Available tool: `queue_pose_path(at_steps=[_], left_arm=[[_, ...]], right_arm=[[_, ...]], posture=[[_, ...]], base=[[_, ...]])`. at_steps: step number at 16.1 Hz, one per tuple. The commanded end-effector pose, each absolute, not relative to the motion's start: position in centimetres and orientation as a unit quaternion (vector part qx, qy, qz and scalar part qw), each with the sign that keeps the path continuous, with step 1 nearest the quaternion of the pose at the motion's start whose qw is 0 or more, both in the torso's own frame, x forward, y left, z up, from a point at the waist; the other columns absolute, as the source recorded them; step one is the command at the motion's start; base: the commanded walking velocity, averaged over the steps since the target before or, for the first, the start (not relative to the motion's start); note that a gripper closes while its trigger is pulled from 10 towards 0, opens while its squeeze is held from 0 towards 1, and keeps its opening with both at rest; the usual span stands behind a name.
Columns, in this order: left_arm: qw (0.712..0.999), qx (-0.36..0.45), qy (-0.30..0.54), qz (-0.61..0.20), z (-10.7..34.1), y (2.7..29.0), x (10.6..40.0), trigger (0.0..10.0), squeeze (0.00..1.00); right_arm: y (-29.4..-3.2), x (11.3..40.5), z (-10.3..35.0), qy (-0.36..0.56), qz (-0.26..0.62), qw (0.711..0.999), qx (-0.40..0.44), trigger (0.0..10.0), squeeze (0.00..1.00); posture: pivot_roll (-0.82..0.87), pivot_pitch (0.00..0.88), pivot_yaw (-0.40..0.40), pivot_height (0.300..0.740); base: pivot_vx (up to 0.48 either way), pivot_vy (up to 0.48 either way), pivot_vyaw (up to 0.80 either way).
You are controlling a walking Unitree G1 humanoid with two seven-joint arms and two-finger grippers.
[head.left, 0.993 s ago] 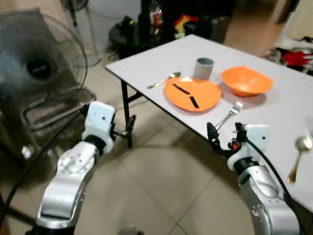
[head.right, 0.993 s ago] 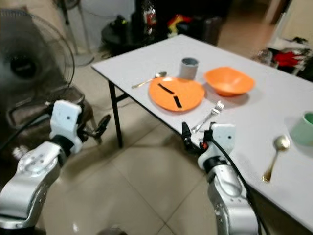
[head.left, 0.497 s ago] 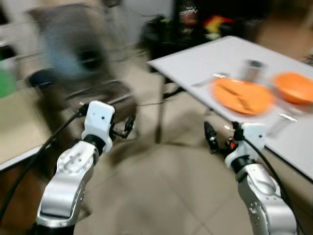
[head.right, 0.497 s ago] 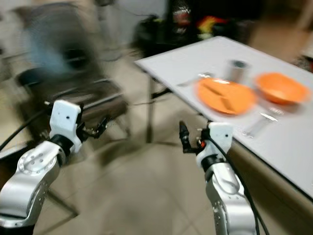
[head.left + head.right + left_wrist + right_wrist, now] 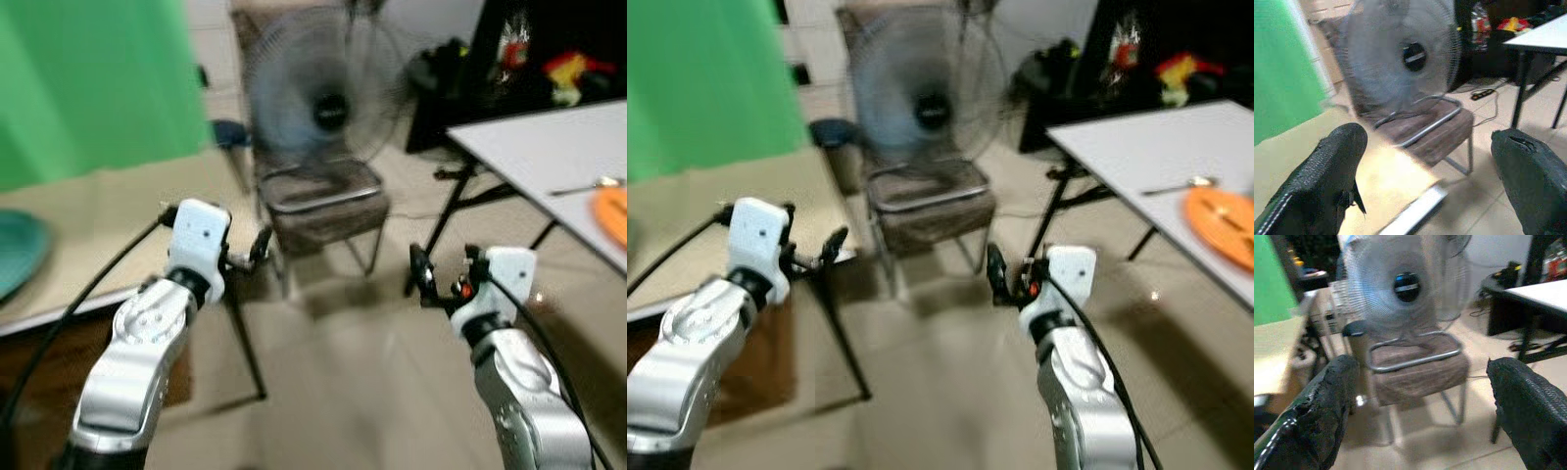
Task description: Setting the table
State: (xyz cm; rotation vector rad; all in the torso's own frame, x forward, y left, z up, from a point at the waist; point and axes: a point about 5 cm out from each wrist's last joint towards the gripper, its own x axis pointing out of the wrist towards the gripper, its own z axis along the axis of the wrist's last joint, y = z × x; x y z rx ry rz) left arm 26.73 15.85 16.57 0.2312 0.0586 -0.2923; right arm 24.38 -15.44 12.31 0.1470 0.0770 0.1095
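While both silver arms reach forward with elbows bent, the head views show the left gripper (image 5: 257,247) and right gripper (image 5: 423,277) held over the tiled floor, holding nothing. At far right, the orange plate (image 5: 1222,221) and a spoon (image 5: 1176,185) lie on the white table (image 5: 1136,147). Through the left wrist view, its fingers (image 5: 1332,171) are spread wide and empty before a standing fan (image 5: 1403,54) and chair (image 5: 1435,129). Through the right wrist view, its fingers (image 5: 1520,401) also gape wide, empty.

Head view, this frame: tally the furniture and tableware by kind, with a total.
Tables: 2, white table, beige table
Chairs: 1, chair
Fans: 1, fan
Orange plates: 1, orange plate
Spoons: 1, spoon
Teal dishes: 1, teal dish
Total: 7
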Motion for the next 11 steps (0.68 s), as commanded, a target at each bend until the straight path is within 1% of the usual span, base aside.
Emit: queue_pose_path(at_steps=[1, 11], left_arm=[[0.983, 0.118, 0.027, -0.14, 16.75, 16.23, 26.77, 10.0, 0.0], [0.983, 0.122, 0.026, -0.139, 16.95, 16.5, 26.93, 10.0, 0.0]], right_arm=[[-15.14, 24.57, 12.76, 0.029, 0.062, 0.995, 0.074, 10.0, 1.0], [-14.82, 24.69, 12.66, 0.032, 0.067, 0.994, 0.077, 10.0, 1.0]], posture=[[0.05, 0.0, -0.016, 0.74], [0.05, 0.0, -0.016, 0.74]], base=[[0.0, 0.315, 0.0], [0.0, 0.311, 0.0]])
